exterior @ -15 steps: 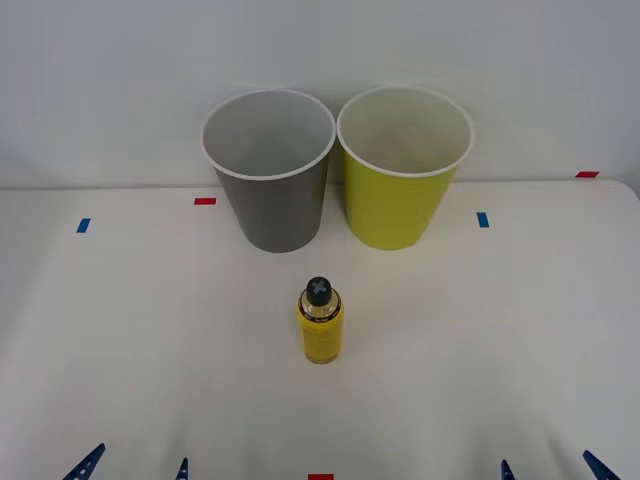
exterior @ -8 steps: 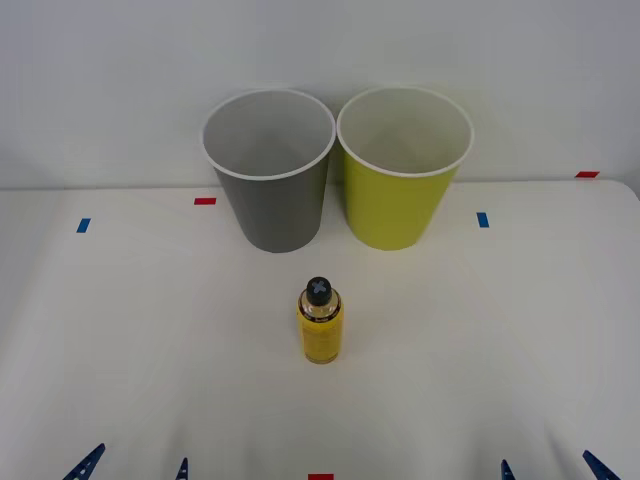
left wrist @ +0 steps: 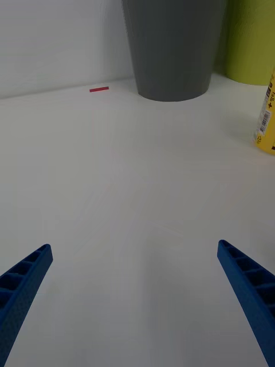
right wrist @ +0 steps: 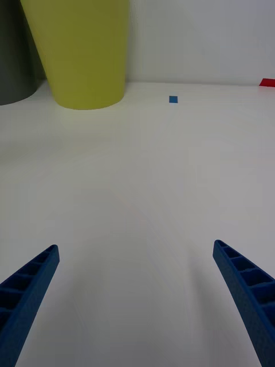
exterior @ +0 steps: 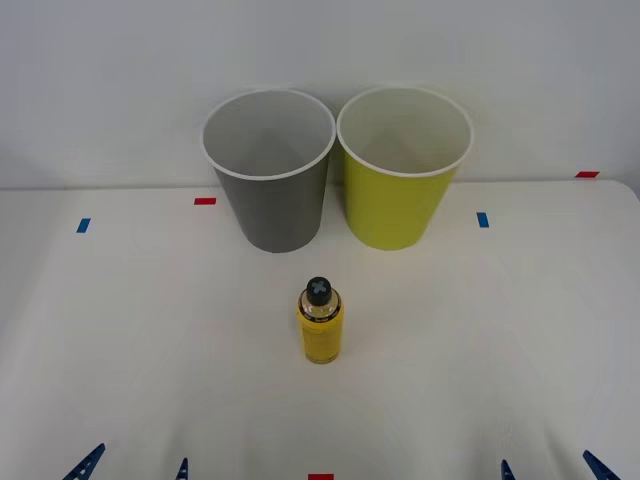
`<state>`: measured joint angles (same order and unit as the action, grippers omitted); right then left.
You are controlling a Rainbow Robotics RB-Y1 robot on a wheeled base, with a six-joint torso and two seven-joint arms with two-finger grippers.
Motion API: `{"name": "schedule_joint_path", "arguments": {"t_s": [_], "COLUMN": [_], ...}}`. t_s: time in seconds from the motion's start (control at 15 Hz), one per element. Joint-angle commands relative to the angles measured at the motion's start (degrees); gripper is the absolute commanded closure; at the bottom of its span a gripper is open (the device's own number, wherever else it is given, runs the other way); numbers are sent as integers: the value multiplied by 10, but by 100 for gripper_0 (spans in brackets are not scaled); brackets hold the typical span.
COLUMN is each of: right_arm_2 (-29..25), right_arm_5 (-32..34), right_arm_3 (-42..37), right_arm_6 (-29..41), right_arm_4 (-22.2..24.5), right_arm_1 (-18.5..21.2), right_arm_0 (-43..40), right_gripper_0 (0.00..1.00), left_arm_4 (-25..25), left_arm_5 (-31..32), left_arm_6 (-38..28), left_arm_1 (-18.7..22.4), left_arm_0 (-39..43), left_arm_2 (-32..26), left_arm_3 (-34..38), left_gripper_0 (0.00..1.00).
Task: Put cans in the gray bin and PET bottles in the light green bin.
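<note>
The bottle stands upright mid-desk, in front of the gray bin and green bin, which stand side by side at the back. Tape marks dot the desk. The left tool and right tool hover at the near edge, fingers wide apart, holding nothing.

ahead of my left gripper: bare table up to gray bin | ahead of my right gripper: bare up to light green bin | bins nearly touching | PET bottle upright mid-table, open room all round
</note>
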<state>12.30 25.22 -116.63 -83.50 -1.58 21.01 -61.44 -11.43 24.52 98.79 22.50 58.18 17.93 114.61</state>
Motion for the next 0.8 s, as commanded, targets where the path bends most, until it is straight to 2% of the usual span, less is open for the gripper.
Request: {"name": "schedule_joint_path", "arguments": {"t_s": [0.07, 0.53, 0.6, 0.8], "right_arm_2": [0, 0, 0, 0], "right_arm_5": [0, 0, 0, 0], "right_arm_3": [0, 0, 0, 0], "right_arm_6": [0, 0, 0, 0], "right_arm_4": [0, 0, 0, 0], "right_arm_1": [0, 0, 0, 0], "right_arm_0": [0, 0, 0, 0], "right_gripper_0": [6, 7, 7, 6], "left_arm_4": [0, 0, 0, 0], "left_arm_5": [0, 0, -10, 26], "left_arm_6": [0, 0, 0, 1], "left_arm_1": [0, 0, -2, -2], "left_arm_0": [0, 0, -10, -10], "left_arm_2": [0, 0, 4, -8], "left_arm_3": [0, 0, -20, -31], "left_gripper_0": [0, 0, 0, 0]}}
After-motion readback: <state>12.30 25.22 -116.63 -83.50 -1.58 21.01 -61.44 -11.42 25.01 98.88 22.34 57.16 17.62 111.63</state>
